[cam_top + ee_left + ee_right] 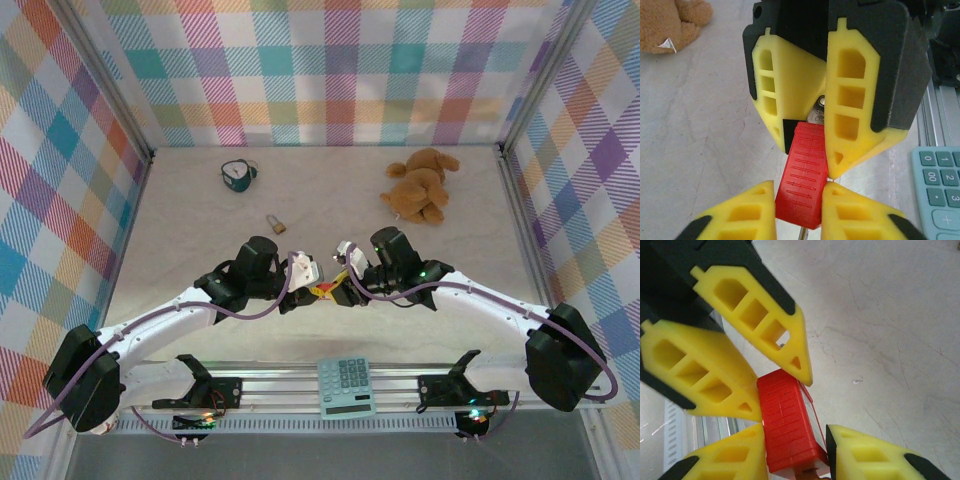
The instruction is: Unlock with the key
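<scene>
Arms: two, meeting nose to nose over the middle of the table (200, 225), in front of the bases.
Left end effector (800, 200): narrow, clamped on the red padlock (801, 180); you have one yellow finger pressed to each side of its body.
Right end effector (795, 450): narrow too, but not yet closed on the other end of the same padlock, so you hold it with the left one only.
Fingers: four yellow ones in each wrist view, two per end effector, tips nearly touching across the lock.
Red padlock: one, held above the table between the two end effectors, ribbed face toward the left wrist camera.
Key (817, 114): one; you see a small bit of metal between the right fingers, touching the end of the red body. Most of it is hidden, so you cannot tell whether it sits in the keyhole.
Brass padlock (275, 223): one, lying alone on the table beyond the end effectors, untouched.
Teal object (238, 175): one, farther back on the left; too small to name.
Teddy bear (420, 185): one, brown, at the back right, well apart from both arms.
Calculator (345, 385): one, pale teal, lying on the rail between the arm bases.
</scene>
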`<state>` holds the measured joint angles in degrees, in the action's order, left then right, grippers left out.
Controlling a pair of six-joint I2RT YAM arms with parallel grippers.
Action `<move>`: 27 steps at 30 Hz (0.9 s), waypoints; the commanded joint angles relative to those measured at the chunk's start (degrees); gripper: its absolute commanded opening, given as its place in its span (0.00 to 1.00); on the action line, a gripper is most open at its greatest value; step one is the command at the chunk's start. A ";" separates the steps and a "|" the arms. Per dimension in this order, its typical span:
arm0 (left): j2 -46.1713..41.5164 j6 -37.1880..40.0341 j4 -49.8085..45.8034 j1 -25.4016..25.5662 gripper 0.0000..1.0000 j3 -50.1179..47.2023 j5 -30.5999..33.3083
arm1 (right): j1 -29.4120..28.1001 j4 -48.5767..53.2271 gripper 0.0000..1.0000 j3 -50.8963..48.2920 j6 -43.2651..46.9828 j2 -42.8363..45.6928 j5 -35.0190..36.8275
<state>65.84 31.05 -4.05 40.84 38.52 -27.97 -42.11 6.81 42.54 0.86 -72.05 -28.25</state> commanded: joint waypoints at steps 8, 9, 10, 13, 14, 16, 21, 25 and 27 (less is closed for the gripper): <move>-3.15 -0.75 10.03 -0.51 0.33 -2.97 5.98 | -0.56 -2.85 0.31 0.30 -5.42 -2.11 0.37; -3.31 -0.80 10.54 -0.50 0.36 -3.17 6.63 | -0.60 -3.02 0.31 0.28 -5.47 -2.36 0.55; -3.48 -0.79 11.03 -0.54 0.38 -3.32 7.35 | -0.61 -3.20 0.31 0.35 -5.63 -2.69 0.66; -4.14 -0.73 12.34 -0.50 0.44 -3.98 9.07 | -0.62 -3.85 0.29 0.44 -5.91 -3.54 1.01; -4.50 -0.83 13.22 -0.50 0.46 -4.50 9.77 | -0.67 -4.17 0.29 0.45 -6.04 -3.92 1.30; -4.90 -0.88 14.86 -0.50 0.48 -5.42 11.33 | -0.63 -4.82 0.28 0.48 -6.42 -4.53 1.81; -6.41 -1.55 20.16 -0.50 0.49 -7.54 17.74 | -0.64 -6.77 0.26 1.20 -7.44 -6.88 3.56; -9.29 -3.50 27.17 -0.50 0.49 -11.54 26.01 | -0.60 -10.00 0.26 2.23 -9.28 -9.79 3.85; -10.71 -4.35 29.71 -0.43 0.49 -13.19 28.70 | -0.69 -11.06 0.26 3.53 -10.43 -12.02 3.63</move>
<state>57.43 28.58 18.04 40.84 27.31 -5.82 -42.41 0.32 42.96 -7.35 -82.00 -24.40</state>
